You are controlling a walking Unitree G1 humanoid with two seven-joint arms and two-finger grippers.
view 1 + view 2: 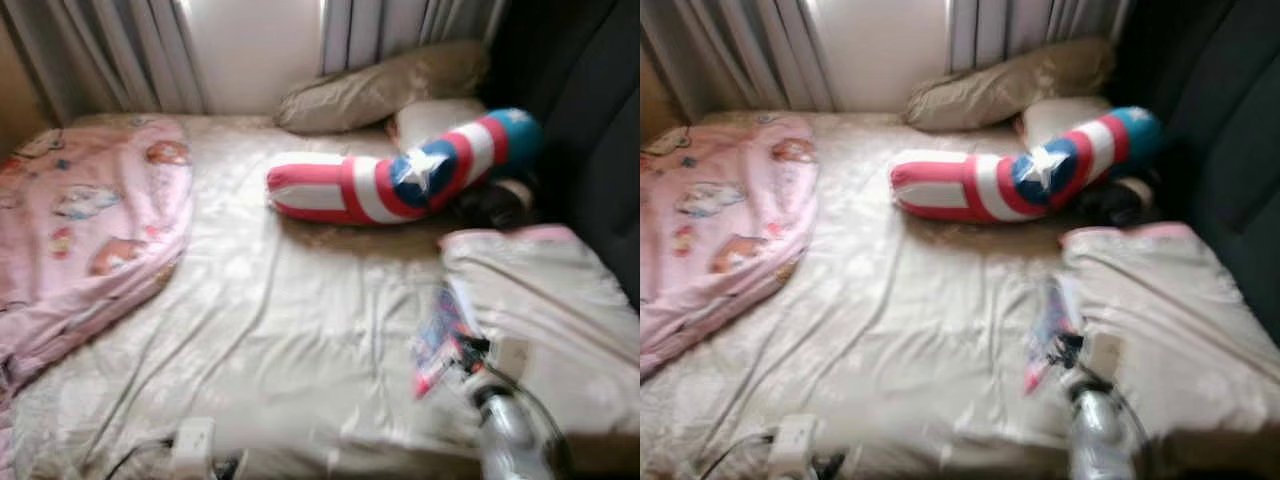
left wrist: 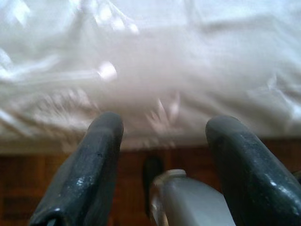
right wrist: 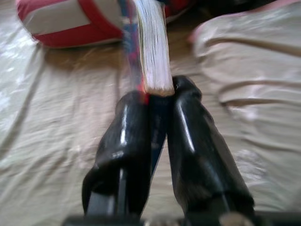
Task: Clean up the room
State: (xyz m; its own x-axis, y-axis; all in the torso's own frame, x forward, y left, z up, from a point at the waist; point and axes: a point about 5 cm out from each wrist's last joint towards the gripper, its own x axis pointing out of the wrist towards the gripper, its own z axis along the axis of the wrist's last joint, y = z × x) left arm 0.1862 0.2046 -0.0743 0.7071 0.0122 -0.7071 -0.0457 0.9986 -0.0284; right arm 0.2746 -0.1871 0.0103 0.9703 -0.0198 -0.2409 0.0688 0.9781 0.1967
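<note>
Right gripper (image 3: 157, 101) jaws clamp one book (image 3: 148, 42) above bed (image 1: 260, 330); left gripper (image 2: 164, 129) jaws apart; two pillows.

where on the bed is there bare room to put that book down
The widest bare sheet lies mid-bed, bordered by the pink blanket on the robot's left, the striped bolster beyond, and the folded beige blanket on the right. The head end is crowded with pillows. The right gripper grips the book; the left gripper is open at the mattress edge.
</note>
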